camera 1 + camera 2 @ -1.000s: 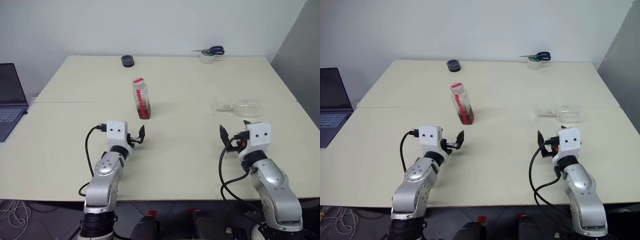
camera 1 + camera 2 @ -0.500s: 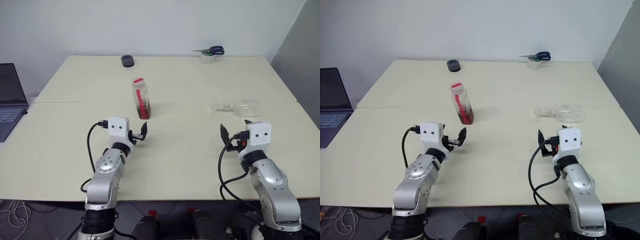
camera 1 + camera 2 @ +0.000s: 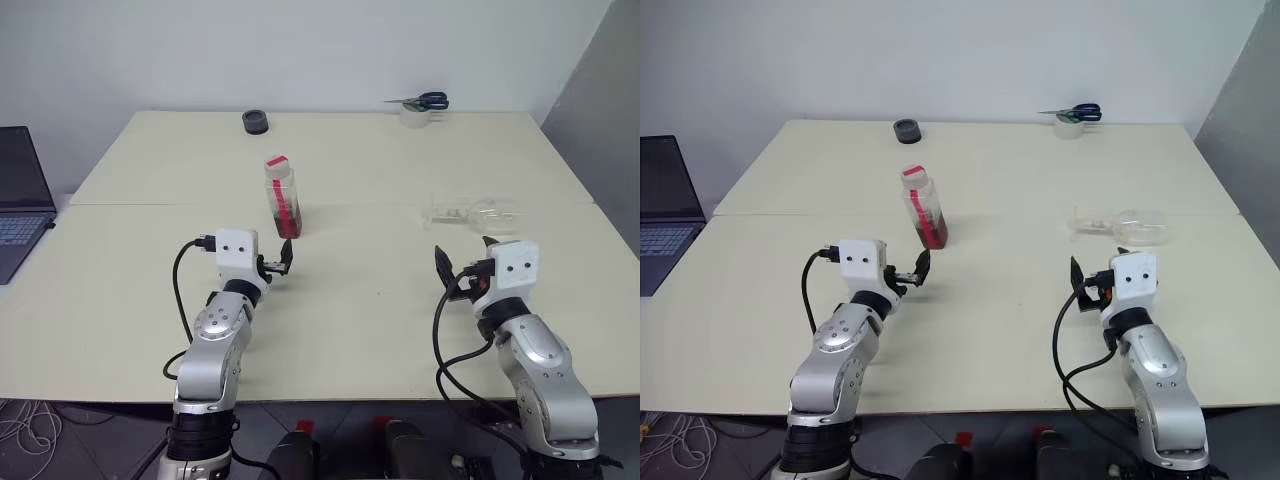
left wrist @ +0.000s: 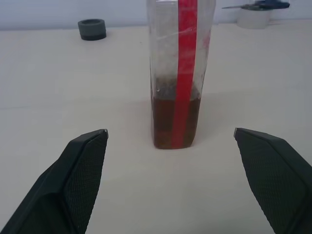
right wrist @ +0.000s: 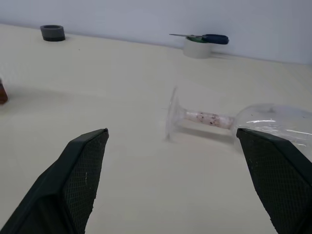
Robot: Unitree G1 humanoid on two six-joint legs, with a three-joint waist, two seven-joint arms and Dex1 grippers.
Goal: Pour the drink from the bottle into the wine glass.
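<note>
From the head views, the table [image 3: 120,300] carries one bottle [image 3: 283,196], one glass [image 3: 480,213], one dark ring [image 3: 256,121], one tape roll [image 3: 414,116] and one pair of scissors [image 3: 420,100] resting on that roll. A laptop [image 3: 18,200] sits off the table's left edge. The bottle stands upright with its cap [image 3: 276,162] on, left of the table's middle, well in from the near edge. The glass lies on its side toward the right edge, foot pointing left. Ring and roll sit along the far edge, the roll nearer the right corner.

The left gripper [image 3: 277,265] hovers just short of the bottle, jaws spread wide and holding nothing. The right gripper [image 3: 462,268] sits just near of the glass, likewise wide apart and empty. Against a second ago, both grippers sit slightly closer to their objects; bottle and glass have not moved.

The left wrist view adds what the head views cannot: the drink [image 4: 165,122] fills only about the bottom third of the bottle, and the red strip [image 4: 185,63] faces the gripper, the bottle centred between both fingers [image 4: 73,180].

The right wrist view shows the glass's stem [image 5: 204,118] speckled, perhaps with droplets or residue, and its bowl [image 5: 278,124] partly behind the finger [image 5: 278,175].
</note>
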